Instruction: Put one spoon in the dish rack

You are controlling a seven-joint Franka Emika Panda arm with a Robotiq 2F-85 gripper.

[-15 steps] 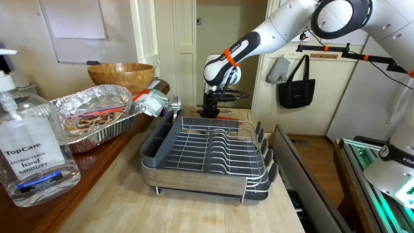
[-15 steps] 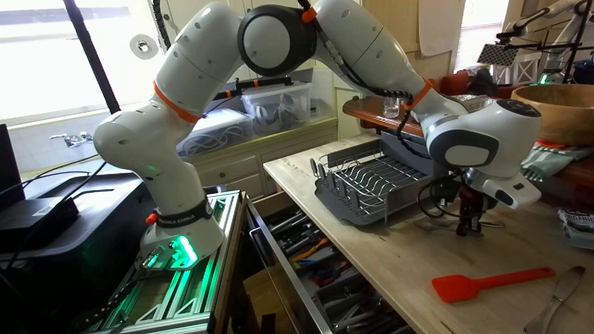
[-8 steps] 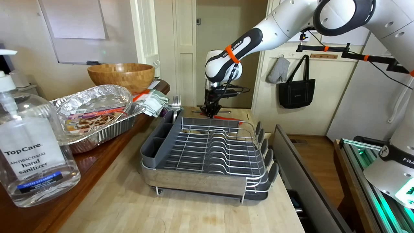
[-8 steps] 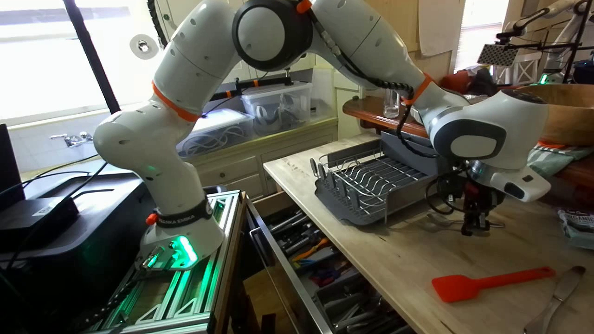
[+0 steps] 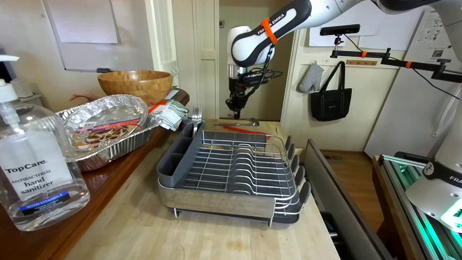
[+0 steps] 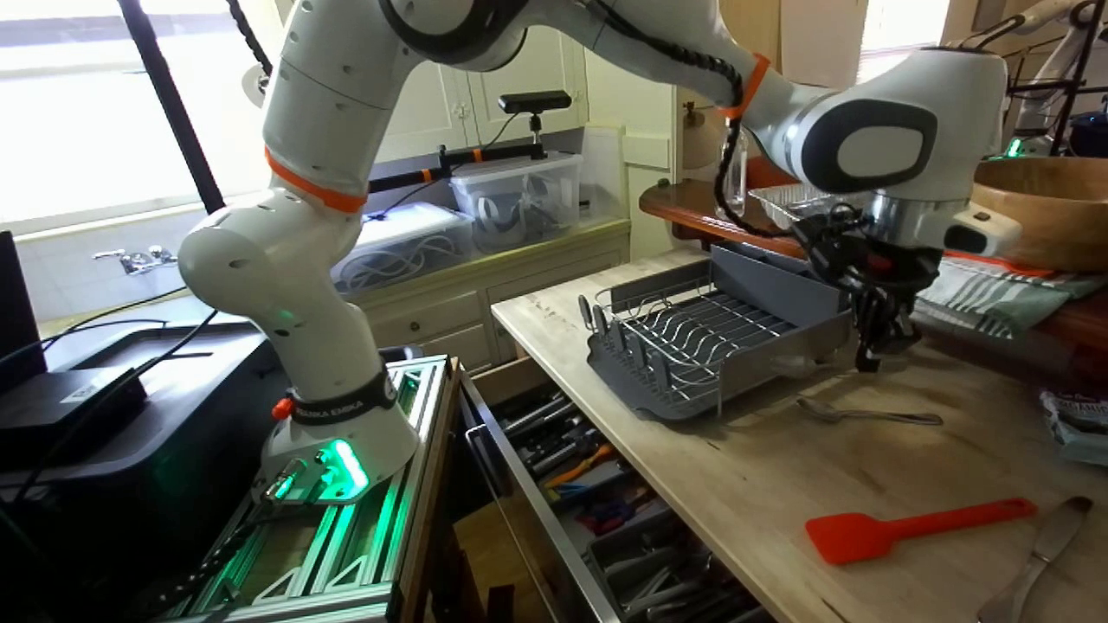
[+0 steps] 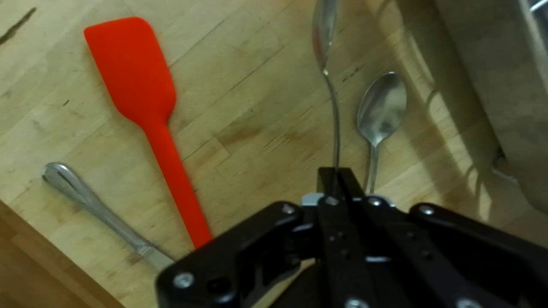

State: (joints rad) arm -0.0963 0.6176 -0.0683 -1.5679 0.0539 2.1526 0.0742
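in the wrist view the gripper (image 7: 337, 173), at lower right, is clamped tight on the handle of a spoon (image 7: 335, 105) running to the top edge, a second spoon (image 7: 382, 111) lying right of it on the table (image 7: 257, 179), and mid-frame in an exterior view stands the dish rack (image 5: 216, 201).

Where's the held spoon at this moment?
In the wrist view the held spoon is just right of centre, its handle pinched in the gripper, between the red spatula on the left and the loose spoon close on the right.
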